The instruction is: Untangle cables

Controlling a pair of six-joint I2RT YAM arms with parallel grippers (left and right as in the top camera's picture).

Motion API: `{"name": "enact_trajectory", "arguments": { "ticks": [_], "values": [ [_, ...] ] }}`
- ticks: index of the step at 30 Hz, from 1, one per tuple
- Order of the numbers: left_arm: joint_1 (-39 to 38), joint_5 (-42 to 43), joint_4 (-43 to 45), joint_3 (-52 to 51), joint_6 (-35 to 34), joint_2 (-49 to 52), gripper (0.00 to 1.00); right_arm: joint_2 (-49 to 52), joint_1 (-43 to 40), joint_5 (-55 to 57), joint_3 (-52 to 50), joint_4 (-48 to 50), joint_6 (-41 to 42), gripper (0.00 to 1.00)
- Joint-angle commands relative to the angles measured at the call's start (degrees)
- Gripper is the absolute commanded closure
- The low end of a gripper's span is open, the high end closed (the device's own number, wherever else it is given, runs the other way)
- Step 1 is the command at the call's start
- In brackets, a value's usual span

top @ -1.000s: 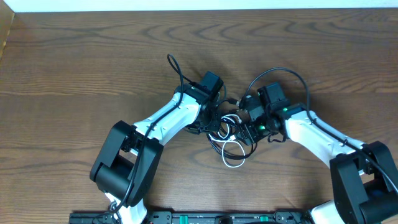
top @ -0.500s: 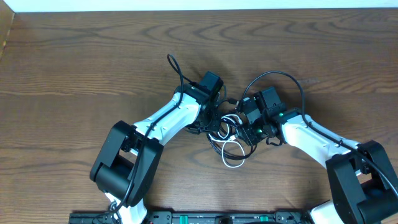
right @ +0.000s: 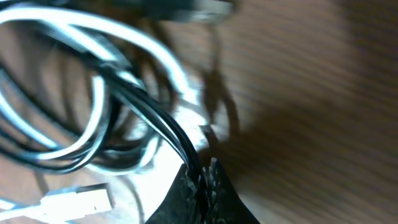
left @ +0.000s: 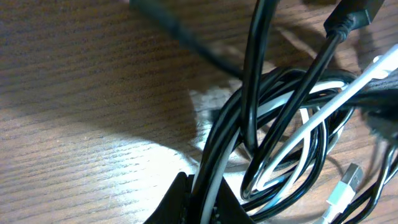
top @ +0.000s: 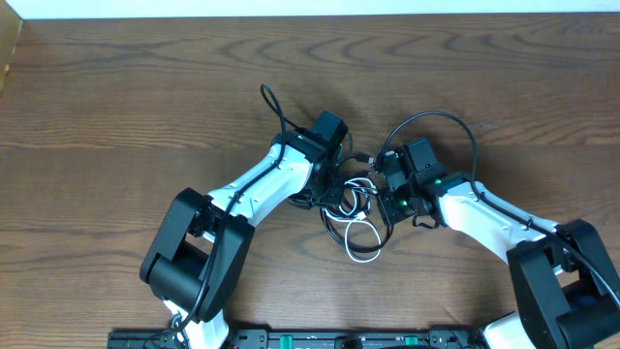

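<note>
left wrist: left fingers pinch the tangled cables; right fingers pinch its black strands.

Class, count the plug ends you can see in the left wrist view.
2: a black plug at top right, a white plug at lower right. Others may be hidden.

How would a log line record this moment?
left gripper: shut on cables | right gripper: shut on cables | cables: tangled on table
</note>
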Motion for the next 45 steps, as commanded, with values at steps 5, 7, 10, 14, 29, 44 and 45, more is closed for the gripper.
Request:
{"name": "enact_trajectory", "arguments": {
  "ticks": [5, 7, 10, 14, 29, 44, 45],
  "values": [
    [0.02, -1.05, -1.73, -0.26, 0.94, -0.90, 0.93, 0.70, -6.32, 20.37, -0.59, -8.39, 19.21, 0.99],
    [0.02, -1.03, -1.77, -0.26, 0.94, -0.90, 0.93, 0.70, -8.72, 23.10, -0.59, -10.62, 20.85, 0.99],
    [0.02, -1.03, -1.77, -0.26, 0.94, -0.90, 0.93, 0.70, -12.57, 25.73, -0.59, -12.96, 21.00, 0.99],
    [0.02, -1.03, -1.75, -0.26, 0.92, -0.90, 0.92, 0.70, -16.70, 26.03, -0.59, -14.47, 20.98, 0.91],
    [0.02, 2.34, 2.99, -0.22, 0.96, -1.57, 0.93, 0.70, -18.21, -7.10, -0.59, -7.39, 2.38, 0.29],
    [0.02, 17.33, 7.13, -0.22, 7.87, -2.51, 0.93, 0.70, -16.39, -26.29, -0.59, 0.00, -4.90, 0.20],
    [0.02, 17.33, 7.13, -0.22, 7.87, -2.51, 0.93, 0.70, -16.37, -26.29, -0.59, 0.44, -4.44, 0.20]
  ]
}}
